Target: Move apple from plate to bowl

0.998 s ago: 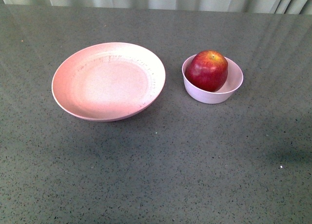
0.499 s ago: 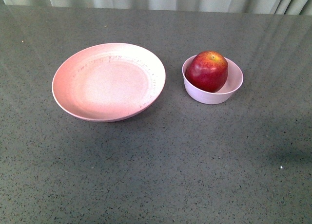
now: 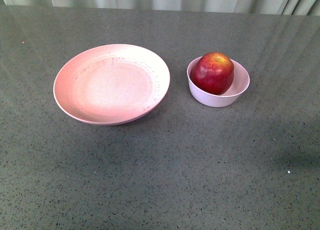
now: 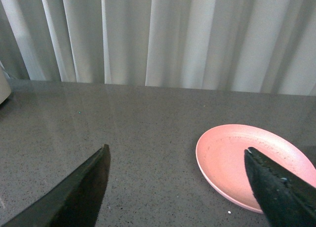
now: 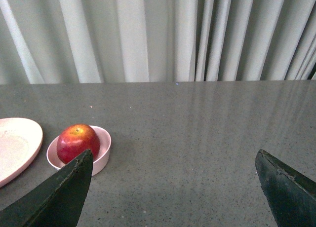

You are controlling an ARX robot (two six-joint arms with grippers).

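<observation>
While neither arm shows in the front view, the apple (image 3: 212, 72) already sits inside the bowl (image 3: 240, 87), a small pale pink-white bowl barely wider than the fruit, with the apple's dark-red top rising above the rim. Just to the left of the bowl, close but not touching, lies the plate (image 3: 111, 84), wide, shallow and pink, with nothing on it. Both stand on a grey speckled table (image 3: 160, 180), with pale curtains (image 5: 163, 34) hanging behind its far edge. Seen from the left wrist, the left tool (image 4: 177, 187) has its two dark fingers spread wide, holding nothing, with the plate showing between and beyond them. Seen from the right wrist, the right tool (image 5: 173, 192) is likewise spread wide and holds nothing, and the bowl with the apple lies well apart from it across the table. Judging from how things lie, the apple is already in place and the step in hand is just the opening of the empty left tool, with both arms still. Any next move seems to call only for keeping both arms clear of the bowl, so the apple is not nudged out.
</observation>
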